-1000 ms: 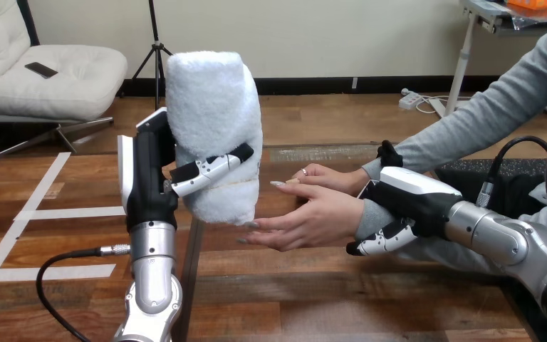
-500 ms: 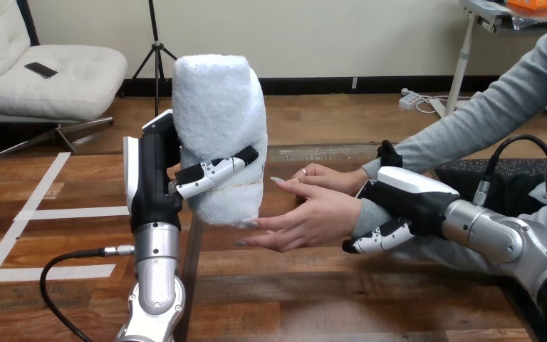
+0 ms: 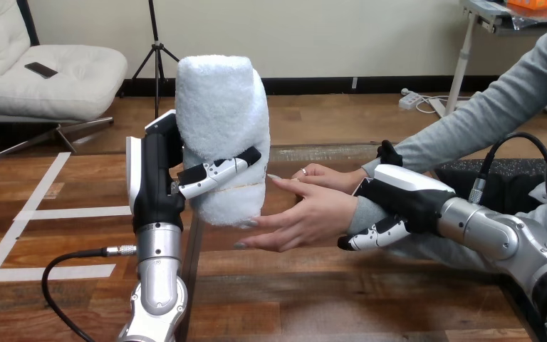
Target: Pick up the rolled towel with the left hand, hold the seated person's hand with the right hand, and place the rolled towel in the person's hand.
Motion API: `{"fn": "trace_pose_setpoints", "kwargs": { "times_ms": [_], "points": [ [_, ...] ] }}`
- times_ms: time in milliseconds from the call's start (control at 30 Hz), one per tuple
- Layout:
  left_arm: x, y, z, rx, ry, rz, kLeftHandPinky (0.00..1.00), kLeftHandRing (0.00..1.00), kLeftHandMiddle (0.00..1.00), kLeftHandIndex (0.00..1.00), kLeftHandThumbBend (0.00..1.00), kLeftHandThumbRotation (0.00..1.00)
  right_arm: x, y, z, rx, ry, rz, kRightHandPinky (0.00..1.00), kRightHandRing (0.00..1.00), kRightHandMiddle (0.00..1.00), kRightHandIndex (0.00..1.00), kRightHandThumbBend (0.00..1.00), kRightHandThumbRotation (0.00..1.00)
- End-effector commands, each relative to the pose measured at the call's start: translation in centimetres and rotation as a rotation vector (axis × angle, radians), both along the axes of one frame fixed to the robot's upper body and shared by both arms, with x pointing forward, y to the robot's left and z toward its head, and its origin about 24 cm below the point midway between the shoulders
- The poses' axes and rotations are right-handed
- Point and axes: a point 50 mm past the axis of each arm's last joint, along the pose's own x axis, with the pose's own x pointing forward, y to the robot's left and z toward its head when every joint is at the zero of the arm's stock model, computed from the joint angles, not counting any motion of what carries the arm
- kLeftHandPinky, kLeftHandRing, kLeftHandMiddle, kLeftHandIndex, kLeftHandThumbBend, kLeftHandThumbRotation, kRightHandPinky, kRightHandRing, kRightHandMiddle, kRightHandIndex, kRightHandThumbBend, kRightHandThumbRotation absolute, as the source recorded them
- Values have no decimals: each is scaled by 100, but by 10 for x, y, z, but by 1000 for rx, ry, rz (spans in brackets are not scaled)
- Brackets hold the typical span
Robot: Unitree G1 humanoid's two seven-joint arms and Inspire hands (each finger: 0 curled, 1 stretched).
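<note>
No readable text, labels, numbers or signs, plain white rolled towel [image 3: 221,121] at left, blank white shells on the left hand [image 3: 155,185] and right hand [image 3: 402,192], wooden table [image 3: 327,299] marked with white tape strips

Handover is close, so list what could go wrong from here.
The rolled towel stands tall above the left hand, which grips only its lower part: it may tip on release. The person's open hand lies beside the towel's bottom edge, so the towel could slip past the fingertips.
</note>
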Motion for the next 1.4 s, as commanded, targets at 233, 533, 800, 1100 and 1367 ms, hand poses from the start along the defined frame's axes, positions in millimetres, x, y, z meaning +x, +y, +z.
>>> {"fn": "trace_pose_setpoints", "kwargs": {
  "times_ms": [233,533,800,1100,1367],
  "points": [
    [14,-15,30,-8,-125,-48,31,34,39,41,56,0,32,31,66,49,-218,72,19,23,27,27,53,34],
    [14,-18,28,-16,-114,-58,31,34,39,41,56,0,33,35,68,50,-226,80,18,22,27,26,53,35],
    [13,-22,26,-26,-105,-68,32,35,39,41,56,0,34,38,71,41,-238,95,17,21,25,25,53,35],
    [13,-24,24,-16,-97,-69,32,35,39,41,57,0,35,41,74,49,-244,99,15,19,24,24,53,34],
    [12,-26,23,-26,-88,-75,31,34,39,41,58,0,37,43,76,38,-255,106,14,18,23,23,54,34]
  ]
}}
